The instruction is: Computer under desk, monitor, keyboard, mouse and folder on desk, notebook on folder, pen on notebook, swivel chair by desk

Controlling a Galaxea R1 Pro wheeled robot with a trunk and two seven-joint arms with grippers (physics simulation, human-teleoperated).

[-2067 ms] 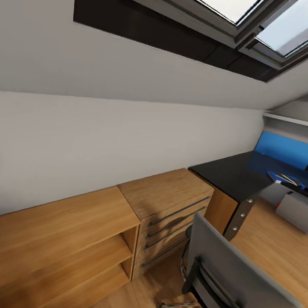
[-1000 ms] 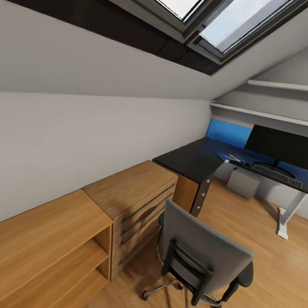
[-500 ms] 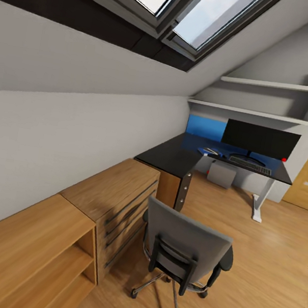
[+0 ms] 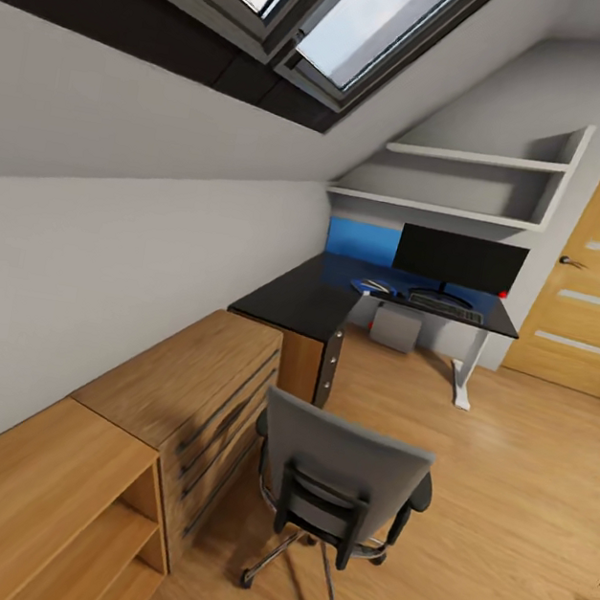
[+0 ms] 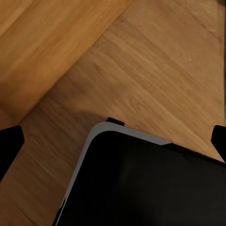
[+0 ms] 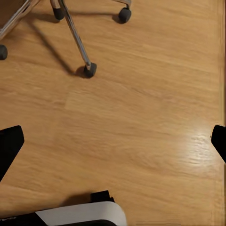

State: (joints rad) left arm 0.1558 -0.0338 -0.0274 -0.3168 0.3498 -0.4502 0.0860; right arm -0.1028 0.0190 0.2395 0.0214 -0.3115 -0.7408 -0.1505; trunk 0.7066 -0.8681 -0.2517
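The swivel chair (image 4: 339, 481) stands on the wood floor with its grey back toward me, a short way from the near end of the black L-shaped desk (image 4: 302, 298). Far along the desk stands the monitor (image 4: 459, 259), with the dark keyboard (image 4: 446, 309) in front of it. The flat blue folder (image 4: 372, 288) lies left of the keyboard with something pale on it. A grey computer box (image 4: 396, 328) sits under the desk. My left gripper (image 5: 113, 139) and right gripper (image 6: 113, 141) are open over the floor. Chair casters (image 6: 89, 70) are close to the right one.
A low oak drawer unit (image 4: 194, 390) and open shelf (image 4: 36, 500) line the left wall under the sloped ceiling and skylight. An oak door (image 4: 595, 269) is at the far right. Wall shelves (image 4: 468, 157) hang above the desk. Open floor lies right of the chair.
The whole head view has swung right and drawn back: the desk, monitor and chair now sit further left and smaller, and the door has come into view. The things themselves have not moved.
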